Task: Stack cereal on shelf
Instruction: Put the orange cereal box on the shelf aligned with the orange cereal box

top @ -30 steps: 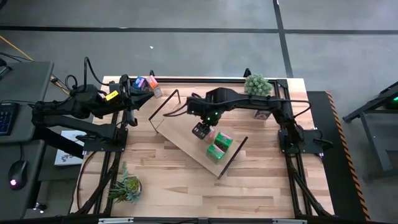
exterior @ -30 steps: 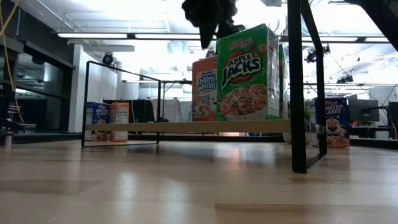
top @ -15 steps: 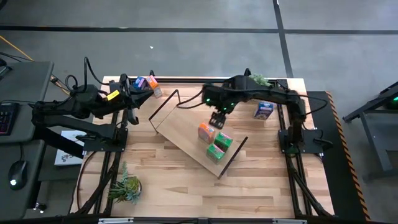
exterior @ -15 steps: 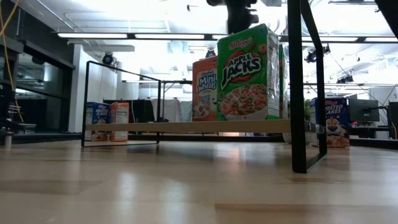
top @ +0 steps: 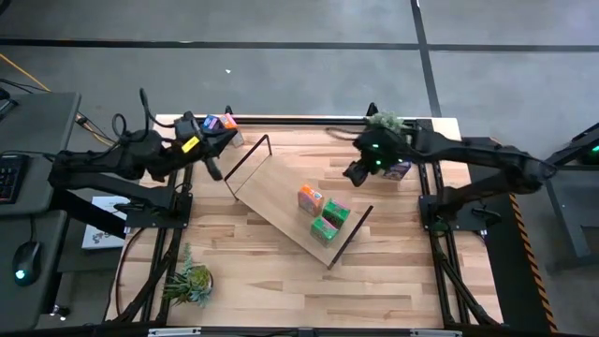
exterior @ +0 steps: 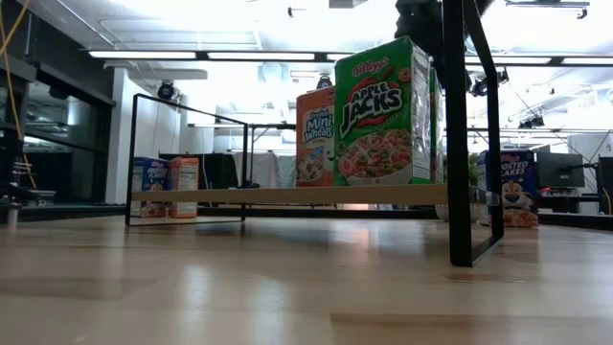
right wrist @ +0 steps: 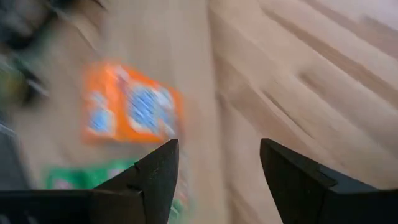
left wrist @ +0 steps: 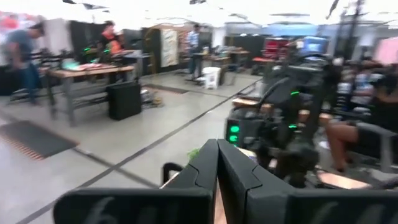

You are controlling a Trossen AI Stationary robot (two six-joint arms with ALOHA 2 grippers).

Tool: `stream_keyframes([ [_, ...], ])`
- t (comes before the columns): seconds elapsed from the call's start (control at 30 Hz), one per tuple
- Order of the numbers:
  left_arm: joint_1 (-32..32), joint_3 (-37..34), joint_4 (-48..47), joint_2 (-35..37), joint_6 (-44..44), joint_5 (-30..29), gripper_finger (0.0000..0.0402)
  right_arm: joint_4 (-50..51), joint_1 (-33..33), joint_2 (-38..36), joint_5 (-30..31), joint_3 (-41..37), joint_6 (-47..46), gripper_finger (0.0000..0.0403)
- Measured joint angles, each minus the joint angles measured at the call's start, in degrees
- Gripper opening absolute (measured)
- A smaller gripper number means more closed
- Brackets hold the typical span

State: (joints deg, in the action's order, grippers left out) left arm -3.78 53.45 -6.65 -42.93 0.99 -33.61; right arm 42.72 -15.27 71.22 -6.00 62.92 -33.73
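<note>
three cereal boxes (top: 322, 213) stand on the shelf (top: 271, 192).

Ahead of the right gripper (right wrist: 214, 180), the orange cereal box (right wrist: 132, 104) is blurred; the green box (right wrist: 93, 174) beside it is cut off.

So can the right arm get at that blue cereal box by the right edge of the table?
Probably yes. The right gripper, open and empty, hangs just beside the blue cereal box, with nothing between them.
</note>
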Motion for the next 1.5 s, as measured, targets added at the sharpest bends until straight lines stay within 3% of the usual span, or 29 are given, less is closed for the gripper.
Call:
stream_keyframes([
  [0.1,1.6,0.1,-0.5,-1.1,3.4,-3.2,0.0023,-12.5,-0.1,-5.7,-0.9,-7.3,-4.9,0.0218],
  [0.2,6.4,3.5,-7.6,-2.6,7.4,-2.5,0.0061,-19.6,-0.1,-8.8,-0.2,-11.1,-6.6,0.0218],
  [0.4,21.4,11.7,-25.2,-8.6,13.7,1.0,0.0172,-20.8,-0.1,-9.5,1.7,-11.9,-6.1,0.0218],
  [0.57,32.3,12.0,-28.4,-15.7,15.7,7.4,0.0255,-20.8,-0.1,-9.3,1.2,-11.9,-5.9,0.0218],
  [0.7,37.9,12.0,-28.9,-22.2,20.7,7.8,0.0295,-20.8,-0.1,-9.3,1.0,-11.9,-5.9,0.0218],
  [1.0,44.4,12.0,-33.5,-32.1,48.5,7.6,0.0305,-20.8,-0.1,-9.3,1.0,-11.9,-5.9,0.0218],
  [1.23,43.4,12.0,-34.5,-36.8,57.8,3.0,0.0305,-20.8,-0.1,-9.3,1.3,-11.9,-4.9,0.0218],
  [1.5,43.0,12.0,-43.7,-39.3,72.2,-0.9,0.0305,-20.8,-0.1,-9.3,1.6,-11.9,-5.8,0.0218],
])
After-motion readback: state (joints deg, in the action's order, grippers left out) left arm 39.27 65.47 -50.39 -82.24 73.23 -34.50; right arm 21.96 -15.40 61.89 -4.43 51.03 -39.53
